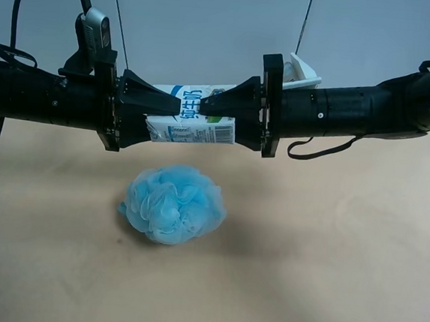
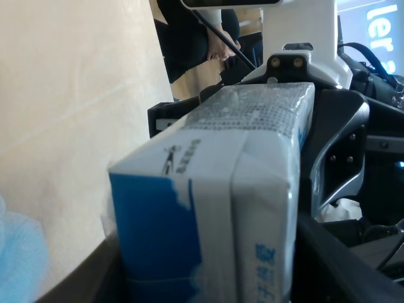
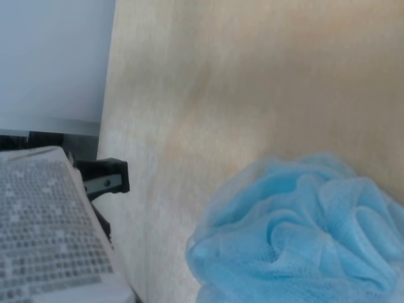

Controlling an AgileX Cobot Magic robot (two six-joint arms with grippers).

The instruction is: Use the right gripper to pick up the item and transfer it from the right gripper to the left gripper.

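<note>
The exterior high view shows the milk carton [image 1: 192, 125] hanging between the claw at the exterior high view's left [image 1: 176, 106] and the claw at the exterior high view's right [image 1: 204, 109], with a blue bath pouf [image 1: 175, 204] below them. The right wrist view puts the milk carton close beside the right claw, but its grip cannot be told. The left wrist view shows the left claw [image 2: 208, 278] clamped on it.

Even soft light; the carton [image 3: 50, 221] blurs in the right wrist view.
</note>
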